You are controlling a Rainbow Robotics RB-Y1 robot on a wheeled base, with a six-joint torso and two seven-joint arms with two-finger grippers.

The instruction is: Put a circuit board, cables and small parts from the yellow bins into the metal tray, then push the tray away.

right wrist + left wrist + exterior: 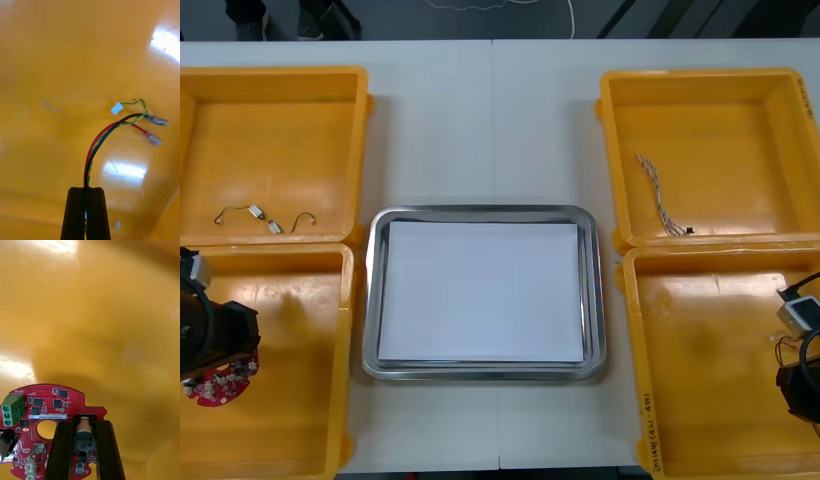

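Observation:
In the near left yellow bin [290, 400] my left gripper [215, 345] is shut on a round red circuit board [220, 385]. In the left wrist view its fingers [64, 450] clamp the circuit board [56, 405] at its edge, with a black cylindrical component between them. My right gripper [800, 380] is over the near right yellow bin [700, 380]. In the right wrist view the right gripper [85, 193] is shut on a bundle of red, black and green-yellow cables [112, 129], whose free ends reach out over the bin floor. The metal tray [375, 300], white inside, lies between the bins.
The far left bin [330, 90] holds a thin wire with small metal parts [265, 218]. A twisted cable [660, 195] lies in the far right bin [740, 100]. Bare table runs beyond the tray's far edge.

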